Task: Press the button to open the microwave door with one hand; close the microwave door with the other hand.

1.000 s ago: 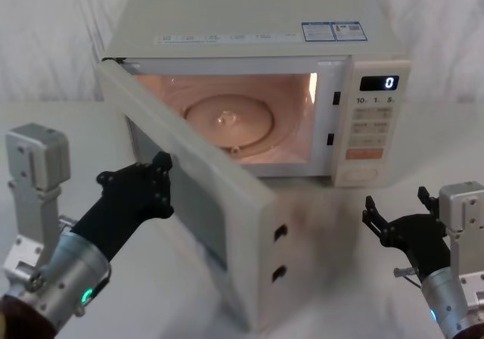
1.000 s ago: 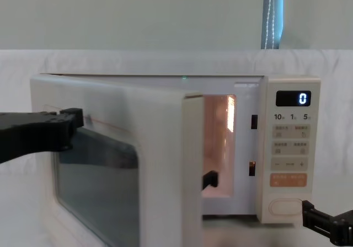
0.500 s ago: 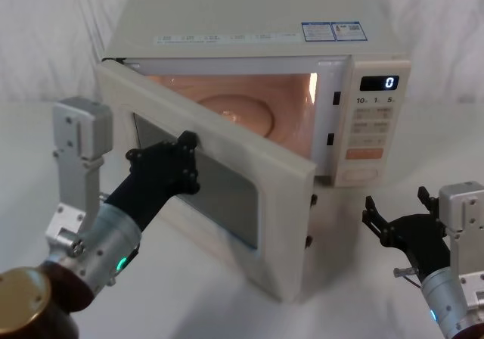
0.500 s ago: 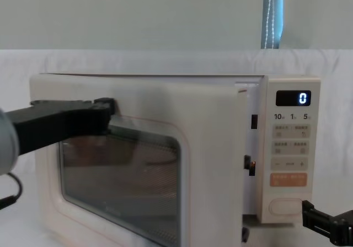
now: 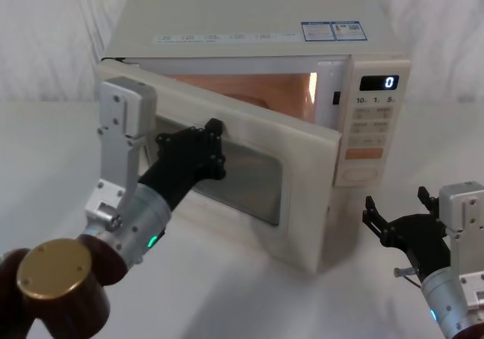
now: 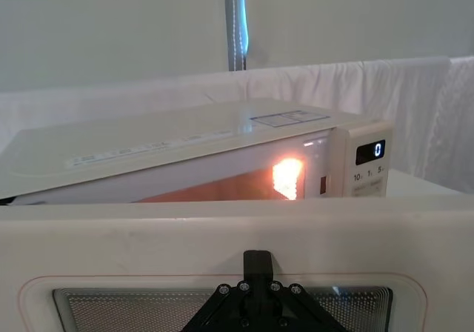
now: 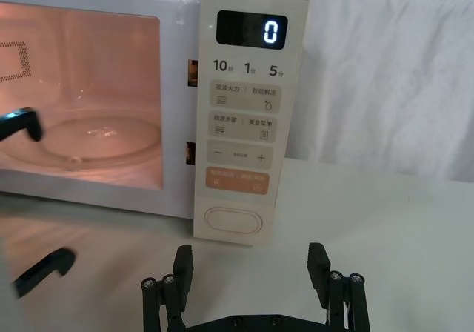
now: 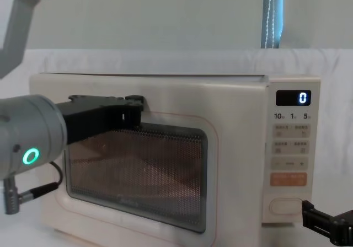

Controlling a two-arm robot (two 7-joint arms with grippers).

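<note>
- Boxy cream microwave oven (image 5: 249,21) stands on the white cloth-covered table (image 5: 45,165), with a pale draped backdrop behind it.
- The microwave door (image 5: 302,203), a large cream panel with a raised rounded frame and a dark mesh window, hangs partly ajar. It is hinged at the oven's left side, and its free edge stands out from the body. An orange-lit cavity (image 5: 249,89) glows through the gap above it.
- Narrow cream control panel (image 7: 248,117) on the oven's right side. A dark display at the top reads "0", with rows of small pale keys and one orange rectangular key below.
- The button (image 7: 232,220), a wide plain cream pill shape with a thin outline, sits at the very bottom of that panel, under the orange key.
- Left gripper (image 5: 203,151), black, is pressed against the door's outer face at the upper edge of the window. I cannot tell how its fingers stand.
- Right gripper (image 7: 253,274), black, sits low in front of the control panel, near the button but apart from it. Its fingers are spread wide and hold nothing.
</note>
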